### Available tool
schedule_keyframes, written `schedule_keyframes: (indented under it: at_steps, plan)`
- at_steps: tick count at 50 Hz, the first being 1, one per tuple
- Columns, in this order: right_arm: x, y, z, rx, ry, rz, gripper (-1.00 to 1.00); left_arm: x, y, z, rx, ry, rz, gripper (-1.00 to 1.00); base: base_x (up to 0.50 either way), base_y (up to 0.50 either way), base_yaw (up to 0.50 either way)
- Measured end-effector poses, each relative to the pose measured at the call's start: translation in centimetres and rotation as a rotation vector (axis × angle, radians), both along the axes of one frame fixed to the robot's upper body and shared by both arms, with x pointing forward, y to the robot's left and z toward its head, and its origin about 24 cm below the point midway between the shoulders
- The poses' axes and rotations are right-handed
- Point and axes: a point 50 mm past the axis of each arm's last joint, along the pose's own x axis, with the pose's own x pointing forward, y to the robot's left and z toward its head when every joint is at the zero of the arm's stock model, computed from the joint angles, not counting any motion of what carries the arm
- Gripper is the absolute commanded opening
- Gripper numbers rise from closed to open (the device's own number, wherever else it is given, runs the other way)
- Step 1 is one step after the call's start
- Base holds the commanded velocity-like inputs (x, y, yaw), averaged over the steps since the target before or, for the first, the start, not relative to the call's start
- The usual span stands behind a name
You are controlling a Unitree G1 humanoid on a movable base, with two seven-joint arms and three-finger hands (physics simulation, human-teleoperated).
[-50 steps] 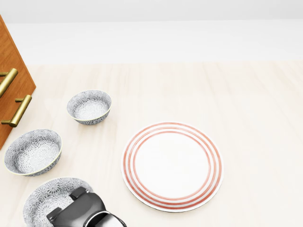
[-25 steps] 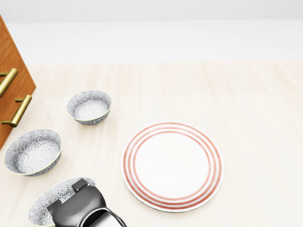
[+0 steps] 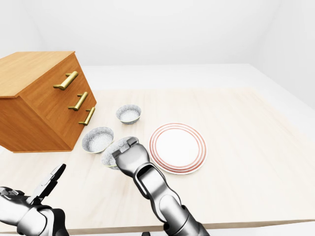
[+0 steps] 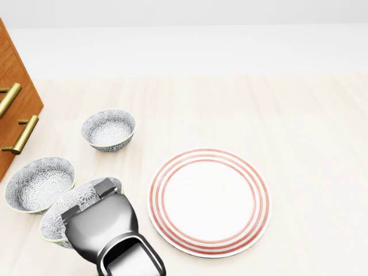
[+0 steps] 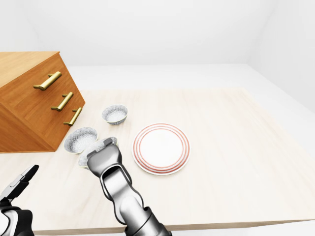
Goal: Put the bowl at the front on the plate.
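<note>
The right hand (image 4: 101, 225) is reaching in from the bottom of the head view and lying over the near bowl (image 4: 60, 214), hiding most of its right half. Its fingers are sitting at the bowl's far rim, gripping the bowl. The bowl is at the lower left of that view, just left of the plate (image 4: 210, 202) and not on it, with its patterned inside showing toward the view's left. It is held tilted above the table, just beside the middle bowl (image 4: 39, 184); whether the two are touching is not clear. The third bowl (image 4: 108, 129) is standing farther up, well apart from the hand. The red-ringed plate is resting bare on the pale surface (image 4: 305, 138). A wooden drawer chest (image 3: 34, 101) is standing at the left. The left hand (image 3: 42, 189) is hanging low at the bottom left of the left-eye view, its fingers (image 3: 53, 176) stretching out and holding nothing.
</note>
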Motion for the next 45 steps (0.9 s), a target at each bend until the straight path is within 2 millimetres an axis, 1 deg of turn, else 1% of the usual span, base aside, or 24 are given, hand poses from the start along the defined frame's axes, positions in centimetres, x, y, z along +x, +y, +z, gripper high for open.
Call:
schedule_keyframes:
  at_steps: [17, 27, 36, 45]
  plan:
    - [1.1, -1.9, 2.3, 0.069, -0.077, -0.106, -1.00, 0.0, 0.0, 0.0, -0.001, 0.000, 0.000, 1.00, 0.00, 0.00, 0.00]
    - [1.3, -3.2, 2.9, 0.098, -0.138, -0.168, -1.00, 0.0, 0.0, 0.0, 0.000, 0.000, 0.000, 1.00, 0.00, 0.00, 0.00]
    - [0.7, -4.2, 3.2, 0.134, -0.211, -0.193, -1.00, 0.1, 0.0, 0.0, 0.001, 0.002, -0.001, 1.00, 0.00, 0.00, 0.00]
    - [-0.6, -5.0, 3.4, 0.220, -0.303, -0.180, -1.00, 0.0, 0.0, 0.1, 0.001, 0.001, 0.001, 1.00, 0.00, 0.00, 0.00]
